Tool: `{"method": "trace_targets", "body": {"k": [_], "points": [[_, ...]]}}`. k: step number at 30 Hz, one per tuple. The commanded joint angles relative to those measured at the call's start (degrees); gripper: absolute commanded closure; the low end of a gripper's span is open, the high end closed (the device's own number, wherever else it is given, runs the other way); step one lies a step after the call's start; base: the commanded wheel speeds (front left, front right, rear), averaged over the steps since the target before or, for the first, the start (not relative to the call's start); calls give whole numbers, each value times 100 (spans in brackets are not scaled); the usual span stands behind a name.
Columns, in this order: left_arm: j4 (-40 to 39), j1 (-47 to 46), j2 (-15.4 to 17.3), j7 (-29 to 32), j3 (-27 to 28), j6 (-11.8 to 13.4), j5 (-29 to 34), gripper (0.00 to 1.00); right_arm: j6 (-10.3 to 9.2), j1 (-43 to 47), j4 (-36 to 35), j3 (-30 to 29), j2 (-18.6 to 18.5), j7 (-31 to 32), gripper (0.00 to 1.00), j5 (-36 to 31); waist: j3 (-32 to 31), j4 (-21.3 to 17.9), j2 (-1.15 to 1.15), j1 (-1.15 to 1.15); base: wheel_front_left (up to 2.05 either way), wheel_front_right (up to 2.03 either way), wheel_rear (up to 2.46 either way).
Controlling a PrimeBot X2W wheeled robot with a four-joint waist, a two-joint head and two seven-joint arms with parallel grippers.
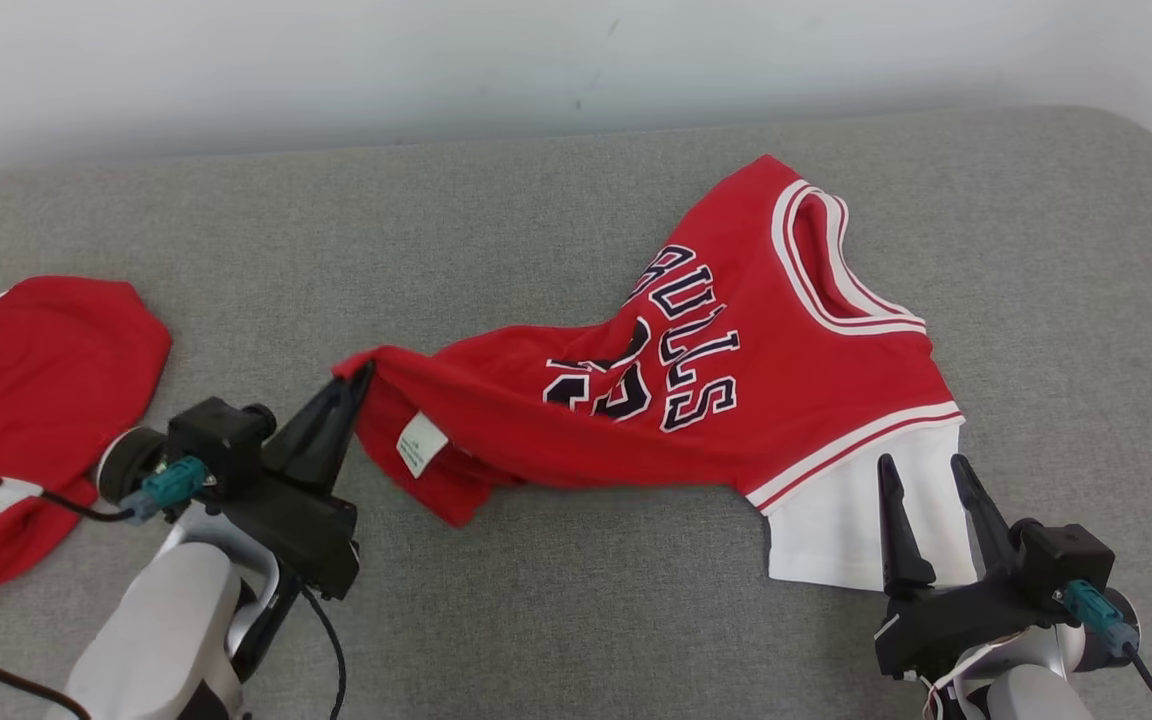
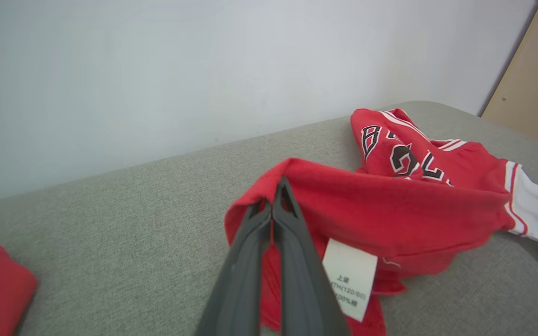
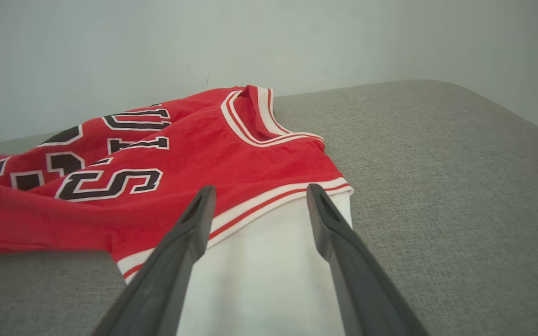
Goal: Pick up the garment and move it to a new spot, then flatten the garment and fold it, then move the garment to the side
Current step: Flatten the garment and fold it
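Note:
The garment (image 1: pixel 696 400) is a red jersey with black-and-white lettering, white-trimmed neck and a white sleeve (image 1: pixel 836 520), lying rumpled across the grey cushion. My left gripper (image 1: pixel 361 378) is shut on the garment's hem corner at its left end, lifting it slightly; a white care label (image 1: pixel 421 443) hangs just beside the grip. In the left wrist view the closed fingers (image 2: pixel 276 205) pinch the red fabric (image 2: pixel 390 205) with the label (image 2: pixel 350 277) to their right. My right gripper (image 1: pixel 921 475) is open over the white sleeve (image 3: pixel 259 275), nothing held, fingers (image 3: pixel 194 214) straddling it.
A second red garment (image 1: pixel 26 400) lies at the cushion's left edge, close to my left arm. The grey cushion (image 1: pixel 536 220) ends at a white wall behind and curves off at the far right corner. A tan panel (image 2: pixel 535 88) stands to the right of the wall.

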Motion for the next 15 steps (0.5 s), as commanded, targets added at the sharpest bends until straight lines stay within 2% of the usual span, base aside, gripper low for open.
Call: {"method": "trace_targets", "body": {"k": [1, 8, 15], "points": [[14, 39, -40, -32, 51, 8, 48, 0, -5, -12, 31, 10, 9, -5, 0, -17, -2, 14, 0, -1, 0, 0, 0], [-130, 321, -167, -34, 335, 8, 229, 0, -6, 16, 99, -28, 17, -6, 0, 3, -38, 146, 0, -1, 0, 0, 0], [-639, 860, -379, -34, 794, 7, 501, 0, -6, 43, 113, -37, 37, -5, 0, 23, -74, 304, 0, -1, 0, 0, 0]]}}
